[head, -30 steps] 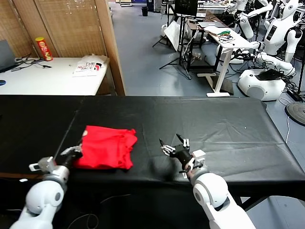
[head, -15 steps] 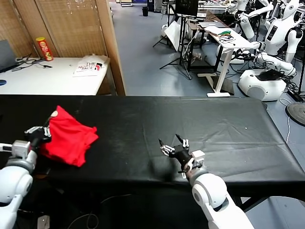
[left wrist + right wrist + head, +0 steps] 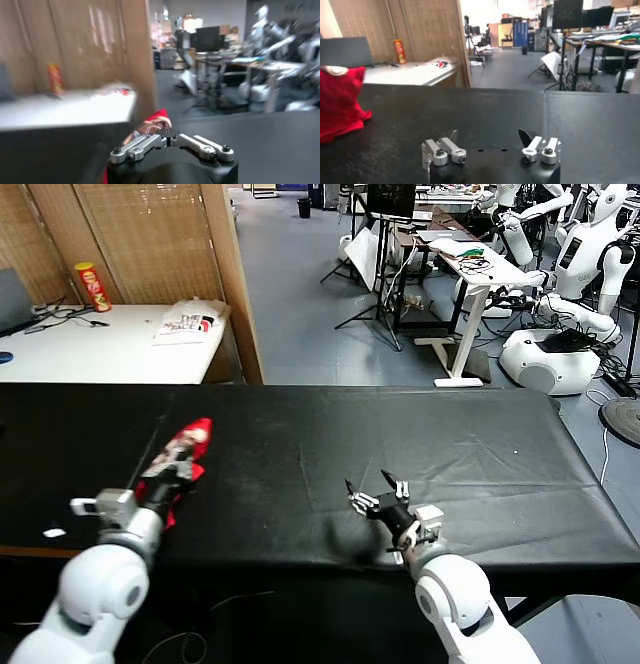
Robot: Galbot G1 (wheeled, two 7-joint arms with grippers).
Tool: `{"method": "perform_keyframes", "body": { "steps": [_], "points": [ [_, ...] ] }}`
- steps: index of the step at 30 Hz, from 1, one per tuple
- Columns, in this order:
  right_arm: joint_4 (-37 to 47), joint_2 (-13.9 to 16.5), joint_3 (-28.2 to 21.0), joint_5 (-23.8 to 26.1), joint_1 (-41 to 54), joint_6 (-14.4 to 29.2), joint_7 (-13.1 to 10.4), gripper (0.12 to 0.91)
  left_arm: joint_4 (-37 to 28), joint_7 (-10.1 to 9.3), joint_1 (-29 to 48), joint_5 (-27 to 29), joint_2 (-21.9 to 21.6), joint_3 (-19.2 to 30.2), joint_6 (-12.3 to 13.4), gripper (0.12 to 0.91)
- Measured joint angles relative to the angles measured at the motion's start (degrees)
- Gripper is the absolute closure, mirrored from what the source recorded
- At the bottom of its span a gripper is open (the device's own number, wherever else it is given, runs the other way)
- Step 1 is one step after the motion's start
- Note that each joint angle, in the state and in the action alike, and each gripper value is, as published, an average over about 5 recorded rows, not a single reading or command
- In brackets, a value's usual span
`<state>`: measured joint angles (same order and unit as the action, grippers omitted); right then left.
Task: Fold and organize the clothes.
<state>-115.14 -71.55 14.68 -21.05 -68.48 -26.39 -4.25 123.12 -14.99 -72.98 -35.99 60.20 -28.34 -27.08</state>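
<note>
Since the last frame my left gripper (image 3: pixel 172 474) has swung the red T-shirt (image 3: pixel 187 452) from a spread bundle into a broad, hanging panel, seen edge-on from my head, clamped shut on its near end, print side showing. The shirt hangs just above the black table (image 3: pixel 420 434), well left of centre, its long axis running away from me toward the wooden partition (image 3: pixel 232 274). My right gripper (image 3: pixel 378 502) waits near the table's front edge, well right of the shirt, jaws spread wide and empty. The left arm is clearly nearer. Beyond the table lies a lab of desks and parked robots.
</note>
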Motion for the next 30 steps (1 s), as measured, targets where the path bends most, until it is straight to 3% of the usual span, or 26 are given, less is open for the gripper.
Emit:
{"method": "perform_keyframes", "body": {
  "steps": [5,8,15,19,22,30],
  "points": [
    [-0.17,0.88,0.02,-0.27,-0.31,-0.05,0.37,0.227,0.03,-0.56,0.36,1.44,4.78,5.58,0.74,0.904],
    [0.11,1.26,-0.61,-1.09,0.13,-0.27,0.86,0.227,-0.22,0.58,0.13,3.57,8.00,8.32,1.76,0.852],
    [0.25,2.78,-3.00,-6.12,1.61,-2.21,1.88,0.227,0.61,8.47,-1.75,12.57,12.35,11.96,4.14,0.478],
    [0.87,2.72,-4.43,-9.88,2.89,-3.84,0.79,0.227,2.04,10.22,-2.66,14.43,11.61,11.73,6.32,0.291],
    [1.61,1.98,-5.87,-12.94,4.20,-5.49,0.07,0.227,2.55,10.18,-2.89,14.89,10.63,10.82,7.43,0.240],
    [5.03,-0.13,-11.47,-21.52,8.84,-11.01,-1.52,0.227,2.47,9.47,-4.74,15.65,9.83,8.77,8.36,0.232]
  ]
}}
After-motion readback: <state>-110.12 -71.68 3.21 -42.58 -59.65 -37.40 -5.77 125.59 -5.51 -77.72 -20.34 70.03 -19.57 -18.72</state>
